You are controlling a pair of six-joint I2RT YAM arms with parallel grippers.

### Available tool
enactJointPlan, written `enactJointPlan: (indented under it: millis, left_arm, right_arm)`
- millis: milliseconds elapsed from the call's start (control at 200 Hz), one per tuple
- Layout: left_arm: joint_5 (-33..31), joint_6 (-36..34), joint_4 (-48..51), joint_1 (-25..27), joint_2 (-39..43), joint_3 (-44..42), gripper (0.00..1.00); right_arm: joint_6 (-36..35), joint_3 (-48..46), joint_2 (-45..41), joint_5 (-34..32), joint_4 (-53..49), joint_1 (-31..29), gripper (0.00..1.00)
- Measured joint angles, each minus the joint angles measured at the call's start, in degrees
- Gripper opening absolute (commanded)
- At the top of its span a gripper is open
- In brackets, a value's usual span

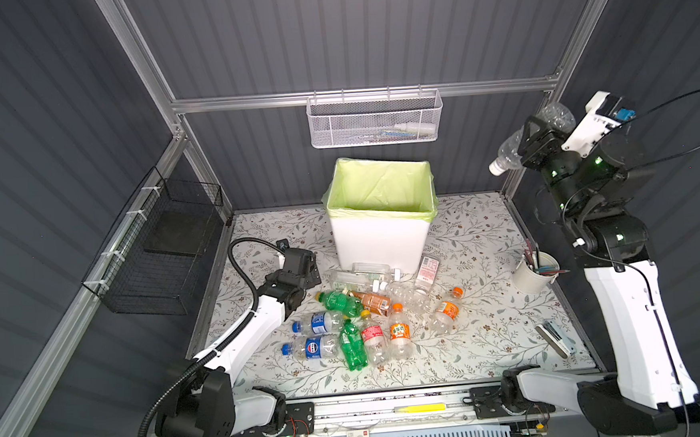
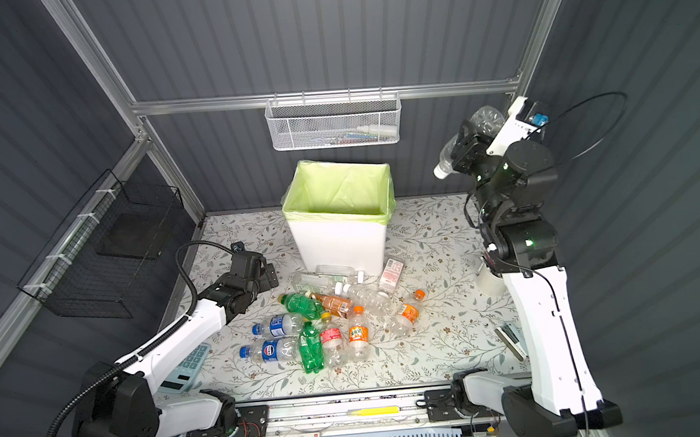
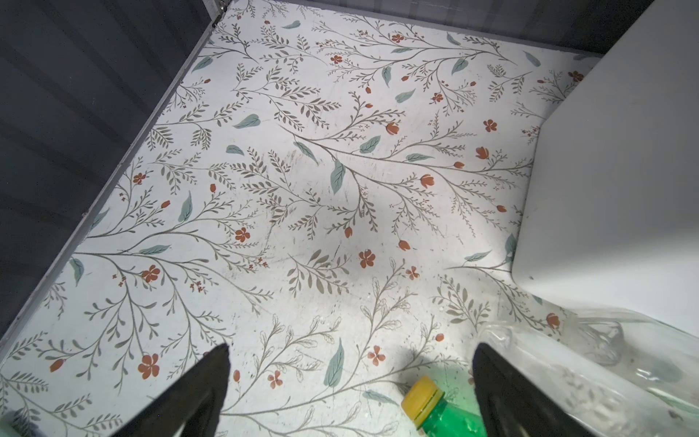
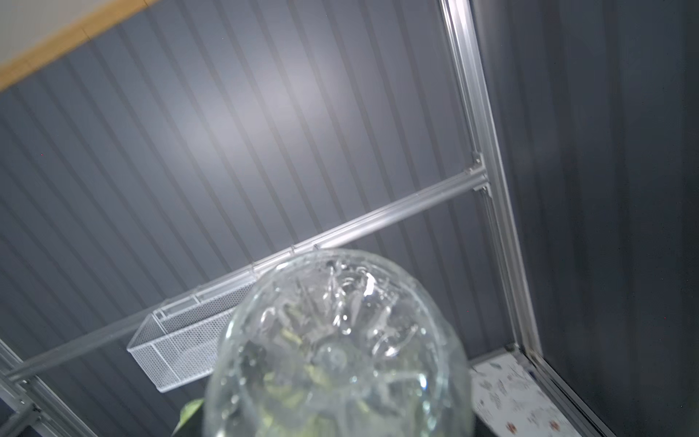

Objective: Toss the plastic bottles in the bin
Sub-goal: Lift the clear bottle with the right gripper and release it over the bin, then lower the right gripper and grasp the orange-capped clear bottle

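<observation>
The right hand (image 1: 537,145) clamps a clear bottle (image 1: 560,116) mid-body; it looks light, crushable, slick. The left hand (image 3: 348,393) gapes empty.

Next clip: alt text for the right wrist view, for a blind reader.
A clear bottle, base toward the lens, looms in the foreground. Behind it a mesh basket hangs on an aluminium rail across a grey ribbed wall.
</observation>
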State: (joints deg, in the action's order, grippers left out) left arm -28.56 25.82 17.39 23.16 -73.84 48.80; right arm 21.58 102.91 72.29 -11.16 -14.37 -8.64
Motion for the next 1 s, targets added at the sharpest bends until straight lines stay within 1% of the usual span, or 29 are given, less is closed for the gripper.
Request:
enactJointPlan:
  millis: [90,195,270,285,315,330,380,455,495,555,665,730,816,911,1001]
  left_arm:
    - [0.0,0.4,0.4,0.0,0.0,0.0,1.00]
    - [0.0,0.9,1.0,0.0,0.0,0.0,1.00]
    - [0.0,1.5,1.1,0.0,0.0,0.0,1.00]
    - [0.0,1.6,1.2,0.0,0.0,0.0,1.00]
    - [0.0,1.7,1.5,0.0,0.1,0.0,1.00]
    - [0.0,1.9,1.7,0.0,0.2,0.0,1.00]
    - [-0.1,2.1,2.4,0.0,0.7,0.0,1.00]
    - [-0.5,2.6,3.6,0.0,1.9,0.0,1.00]
    - [-0.7,3.0,4.3,0.0,2.9,0.0,1.00]
    - [-1.0,4.0,5.4,0.0,4.4,0.1,1.00]
    - [-1.4,7.2,8.3,0.0,7.0,1.0,1.00]
    - [-1.4,10.3,10.5,0.0,8.0,2.1,1.00]
    - [-1.4,15.4,14.2,0.2,8.5,3.5,1.00]
    - [-1.2,21.2,18.6,1.0,8.5,4.5,1.00]
    - [-0.4,27.3,23.3,1.7,8.5,4.8,1.00]
  right_arm:
    - [2.1,2.5,4.9,3.4,3.6,-1.3,0.57]
    - [3.0,6.1,13.2,7.7,3.9,-5.0,0.63]
    - [2.8,11.1,22.1,11.9,0.0,-7.5,0.75]
    - [2.5,12.4,23.8,12.5,-1.4,-8.0,0.80]
    - [2.3,14.5,27.1,13.5,-3.8,-8.7,0.94]
    - [1.6,15.5,28.6,13.9,-5.2,-9.1,0.98]
    - [0.8,17.2,32.1,14.2,-8.6,-10.1,0.99]
    - [-0.8,17.1,33.1,13.3,-12.6,-10.7,0.99]
    - [-1.6,16.7,31.9,12.3,-13.2,-10.7,0.99]
    - [-2.7,14.3,27.6,10.7,-12.5,-10.4,0.99]
    - [-4.0,8.0,15.1,8.0,-7.9,-10.0,0.99]
    - [-4.2,3.8,7.5,6.5,-4.1,-9.7,0.99]
    - [-3.8,-2.3,0.0,5.3,-0.1,-8.5,0.99]
    - [-1.7,-11.2,-5.0,5.1,2.5,-5.5,0.99]
    - [1.4,-21.0,-6.9,5.2,2.3,-2.2,0.99]
